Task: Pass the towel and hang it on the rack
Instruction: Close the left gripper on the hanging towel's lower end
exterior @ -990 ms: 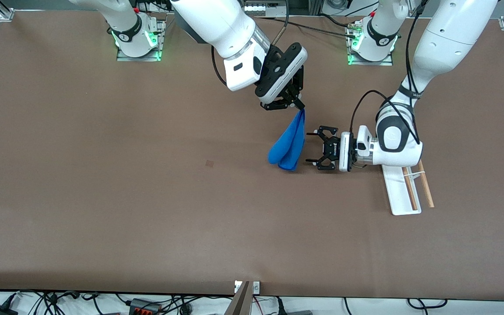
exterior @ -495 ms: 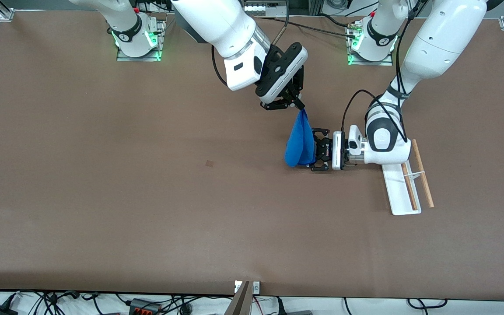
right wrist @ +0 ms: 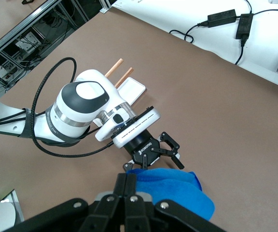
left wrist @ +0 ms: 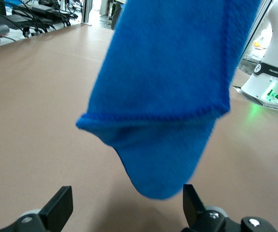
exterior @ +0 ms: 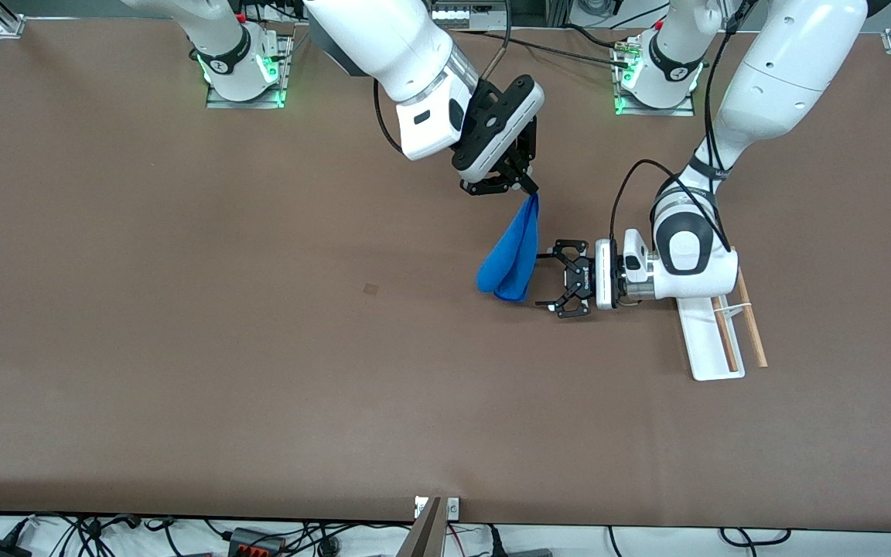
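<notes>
The blue towel [exterior: 509, 259] hangs from one thin corner in my right gripper [exterior: 529, 190], which is shut on that corner above the table's middle. It also shows in the right wrist view [right wrist: 177, 186], under the shut fingertips of the right gripper [right wrist: 129, 178]. My left gripper [exterior: 542, 279] is open, lies level and points at the towel's lower end from the rack's side without touching it. In the left wrist view the towel [left wrist: 168, 96] hangs just ahead of the open left gripper [left wrist: 124, 208]. The rack [exterior: 704, 340] stands on the table beside the left arm's wrist.
The rack's two wooden rods [exterior: 751, 325] run along its white base and also show in the right wrist view [right wrist: 115, 67]. The arm bases stand along the table's edge farthest from the front camera. A small dark mark [exterior: 370, 288] is on the brown table top.
Half a second ago the left gripper reached the towel's lower end. Now it has drawn back toward the rack, still open, and the towel has swung away from it.
</notes>
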Robot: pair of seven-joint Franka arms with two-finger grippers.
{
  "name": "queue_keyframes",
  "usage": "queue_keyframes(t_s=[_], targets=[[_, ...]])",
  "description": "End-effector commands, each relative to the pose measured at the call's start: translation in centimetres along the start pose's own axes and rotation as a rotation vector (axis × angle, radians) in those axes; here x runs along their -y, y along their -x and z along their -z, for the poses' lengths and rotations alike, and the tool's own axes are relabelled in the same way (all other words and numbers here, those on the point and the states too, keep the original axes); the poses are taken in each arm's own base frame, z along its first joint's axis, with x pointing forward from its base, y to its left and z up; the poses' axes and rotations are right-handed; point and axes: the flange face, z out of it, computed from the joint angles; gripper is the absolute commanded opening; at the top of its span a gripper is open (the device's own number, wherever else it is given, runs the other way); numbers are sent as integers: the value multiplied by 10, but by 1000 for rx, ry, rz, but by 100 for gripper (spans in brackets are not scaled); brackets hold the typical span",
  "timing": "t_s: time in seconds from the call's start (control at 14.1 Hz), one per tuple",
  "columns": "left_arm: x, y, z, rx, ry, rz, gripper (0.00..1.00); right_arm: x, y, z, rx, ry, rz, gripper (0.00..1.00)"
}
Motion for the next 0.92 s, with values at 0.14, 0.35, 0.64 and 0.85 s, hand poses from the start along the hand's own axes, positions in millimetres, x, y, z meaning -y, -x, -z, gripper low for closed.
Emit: queue_keyframes(t_s=[0.14,0.35,0.64,0.85], targets=[[6,-12,-6,-16,-22,-46,100,4,-5,2,-11,9,4,0],[-2,-4,-31,-63,2,0,100,3,-5,2,-11,10,2,0],[11,-17,-26,-56,-77,-132,100,4,-4,1,-9,9,3,0],[25,-34,-21,-55,-101,-184,100,4,-4,1,-9,9,3,0]])
